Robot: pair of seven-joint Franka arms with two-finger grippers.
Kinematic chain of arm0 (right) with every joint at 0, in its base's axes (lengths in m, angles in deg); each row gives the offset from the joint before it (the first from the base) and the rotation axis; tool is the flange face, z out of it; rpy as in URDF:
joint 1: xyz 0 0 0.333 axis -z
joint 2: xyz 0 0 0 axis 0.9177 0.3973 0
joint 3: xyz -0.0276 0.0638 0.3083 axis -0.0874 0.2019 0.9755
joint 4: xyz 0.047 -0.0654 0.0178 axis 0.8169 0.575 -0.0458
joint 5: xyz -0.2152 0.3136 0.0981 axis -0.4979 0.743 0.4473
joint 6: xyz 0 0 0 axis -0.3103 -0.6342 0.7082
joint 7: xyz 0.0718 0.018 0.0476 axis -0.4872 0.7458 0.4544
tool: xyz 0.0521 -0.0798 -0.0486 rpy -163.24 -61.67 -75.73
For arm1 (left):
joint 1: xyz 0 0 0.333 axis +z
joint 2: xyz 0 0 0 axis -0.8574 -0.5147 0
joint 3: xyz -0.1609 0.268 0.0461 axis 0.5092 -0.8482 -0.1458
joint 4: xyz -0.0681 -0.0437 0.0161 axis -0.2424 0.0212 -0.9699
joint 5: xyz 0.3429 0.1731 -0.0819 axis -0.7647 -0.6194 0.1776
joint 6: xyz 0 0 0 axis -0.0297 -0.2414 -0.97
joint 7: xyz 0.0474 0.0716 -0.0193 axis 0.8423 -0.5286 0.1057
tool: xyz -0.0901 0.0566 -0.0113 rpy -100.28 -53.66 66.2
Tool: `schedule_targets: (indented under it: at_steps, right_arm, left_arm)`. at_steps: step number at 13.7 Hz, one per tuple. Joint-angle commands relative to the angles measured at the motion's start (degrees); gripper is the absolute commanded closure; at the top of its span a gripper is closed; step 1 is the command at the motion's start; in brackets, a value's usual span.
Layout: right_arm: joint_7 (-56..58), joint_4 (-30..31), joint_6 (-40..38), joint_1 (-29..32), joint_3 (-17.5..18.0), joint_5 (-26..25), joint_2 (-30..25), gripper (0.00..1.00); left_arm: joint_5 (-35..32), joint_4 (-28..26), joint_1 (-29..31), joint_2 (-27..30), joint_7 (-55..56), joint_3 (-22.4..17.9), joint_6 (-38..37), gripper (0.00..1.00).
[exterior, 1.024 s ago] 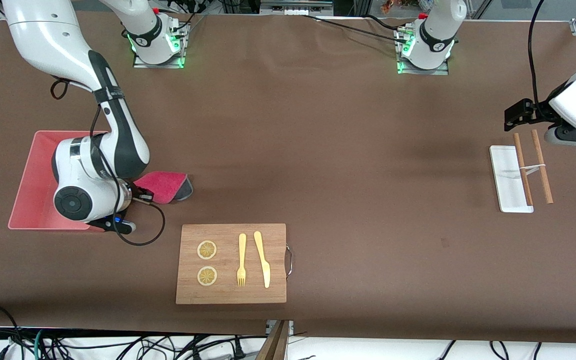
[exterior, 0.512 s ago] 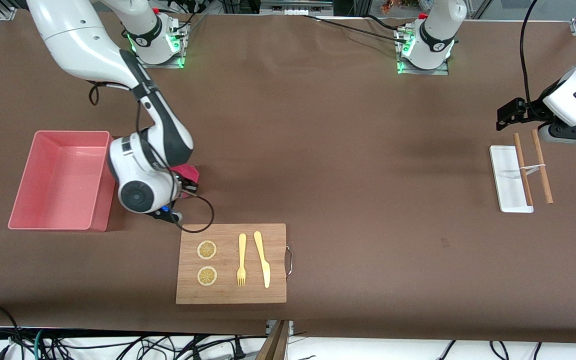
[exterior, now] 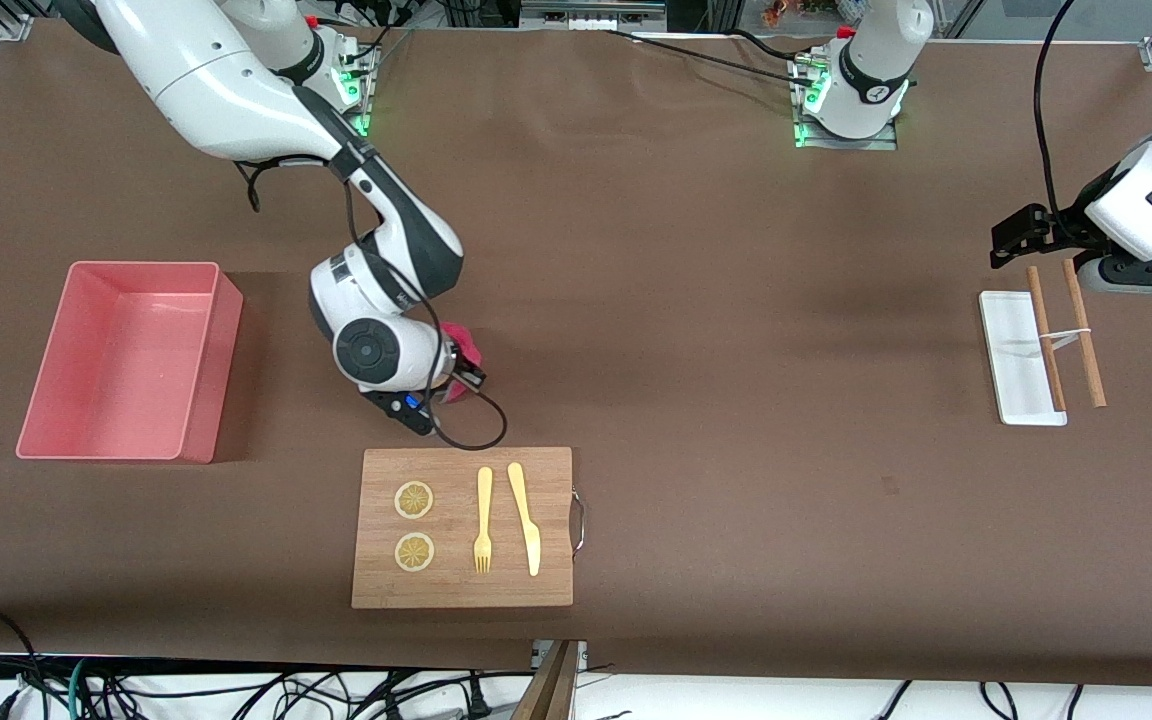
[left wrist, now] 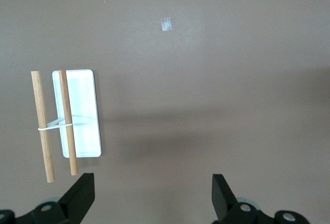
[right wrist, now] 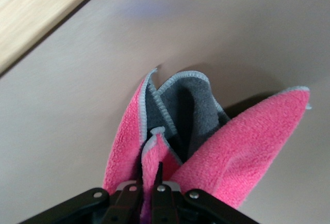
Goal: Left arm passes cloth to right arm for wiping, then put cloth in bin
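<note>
My right gripper (exterior: pixel 458 378) is shut on the cloth (exterior: pixel 464 350), over bare brown table beyond the middle of the wooden board's edge that lies away from the front camera. In the right wrist view the cloth (right wrist: pixel 206 131) hangs bunched from the right gripper (right wrist: pixel 152 175), magenta-pink outside and dark grey in its folds. The salmon-pink bin (exterior: pixel 126 350) stands toward the right arm's end of the table with nothing in it. My left gripper (exterior: pixel 1014 235) hovers open with nothing in it at the left arm's end. Seen from the left wrist, the left gripper (left wrist: pixel 153 190) has only bare table between its fingers.
A wooden cutting board (exterior: pixel 556 530) lies near the front camera, carrying two lemon slices (exterior: pixel 414 500), a yellow fork (exterior: pixel 483 520) and a yellow knife (exterior: pixel 526 518). A white tray (exterior: pixel 1011 350) with two tied wooden sticks (exterior: pixel 1081 330) lies beside the left gripper.
The right arm has carried the cloth away from the bin's edge toward the middle of the table, uncovering the bin. The left arm has drifted slightly.
</note>
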Motion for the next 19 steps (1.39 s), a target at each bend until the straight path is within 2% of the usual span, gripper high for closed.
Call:
schedule_targets:
  at_steps: [1,4,8,9,19]
  right_arm:
    - [-6.49,0.23,3.71,0.38,3.48,-0.63,0.68,1.00]
    - [-11.07,0.23,5.22,-0.15,6.47,-0.63,1.56,1.00]
    - [-7.33,1.90,-0.03,0.11,5.69,-1.51,1.57,1.00]
    - [-3.22,2.34,-1.71,0.12,3.08,-1.60,1.57,1.00]
    - [28.78,2.78,-12.53,1.61,-13.55,-1.60,-1.86,1.00]
  left_arm:
    - [0.51,1.44,-0.57,-0.62,0.49,-0.43,-0.39,0.00]
    - [0.51,1.44,-0.57,-0.62,0.49,-0.43,-0.39,0.00]
    - [0.51,1.44,-0.57,-0.62,0.22,-0.43,-0.39,0.00]
    - [0.51,1.44,-0.57,-0.71,0.14,-0.43,-0.48,0.00]
    - [0.51,1.52,-0.48,-0.71,-0.04,-0.52,-0.57,0.00]
